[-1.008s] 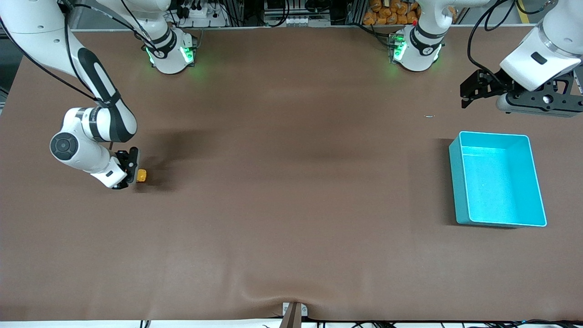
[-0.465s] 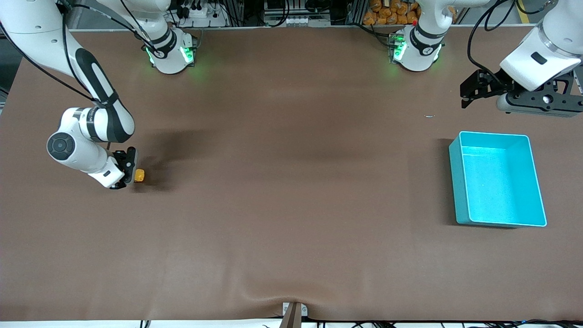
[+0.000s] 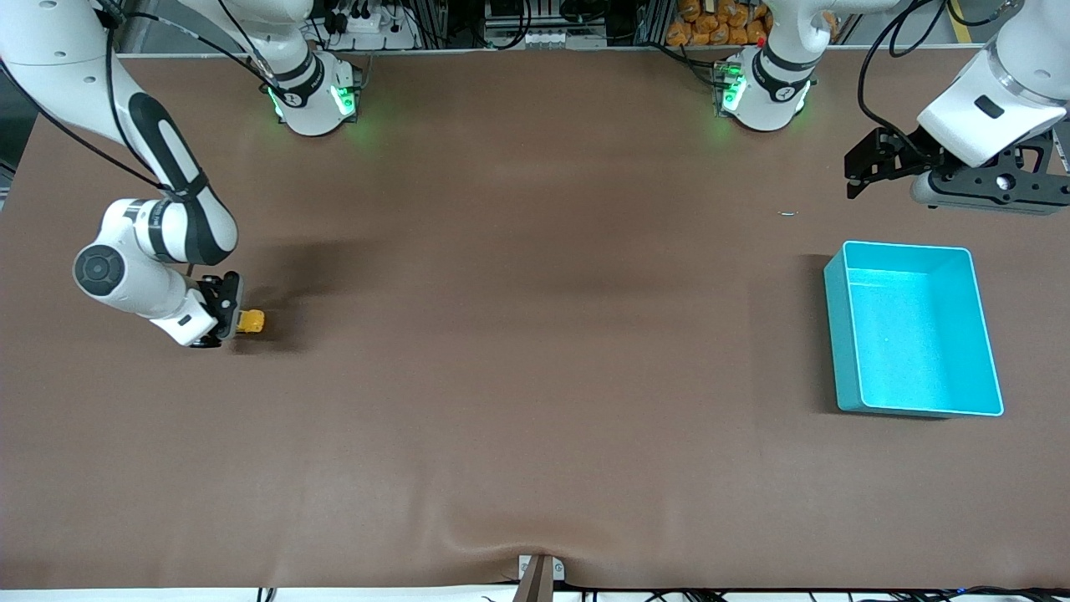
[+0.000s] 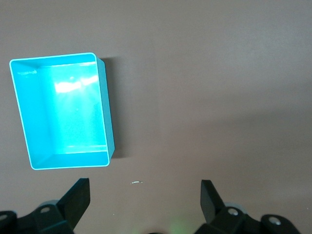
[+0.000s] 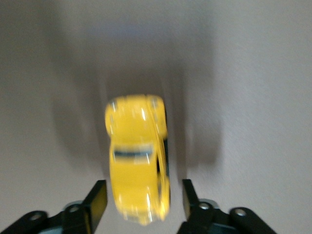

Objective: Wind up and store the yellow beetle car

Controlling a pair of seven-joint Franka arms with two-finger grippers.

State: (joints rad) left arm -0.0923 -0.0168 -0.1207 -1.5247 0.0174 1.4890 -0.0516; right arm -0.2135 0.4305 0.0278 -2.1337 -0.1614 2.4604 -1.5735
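Since a second ago the right arm has pulled back toward its own end of the table, and the right gripper [image 3: 227, 316] has let go: its fingers [image 5: 97, 200] now stand apart on each side of the yellow beetle car [image 5: 138, 165]. Smooth brown cloth covers the table [image 3: 535, 376]. A shiny turquoise bin [image 3: 838, 334], a box shape, sits near the left arm's end. Over the table beside it, the left gripper [image 4: 145, 197] waits, wide open. Round and glossy, the little car sits on the cloth.

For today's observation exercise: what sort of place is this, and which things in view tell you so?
Probably a robotics lab: two robot arms bolted along a brown-covered table, cables and equipment racks at its edge, and staged props, a yellow beetle car and a turquoise bin.
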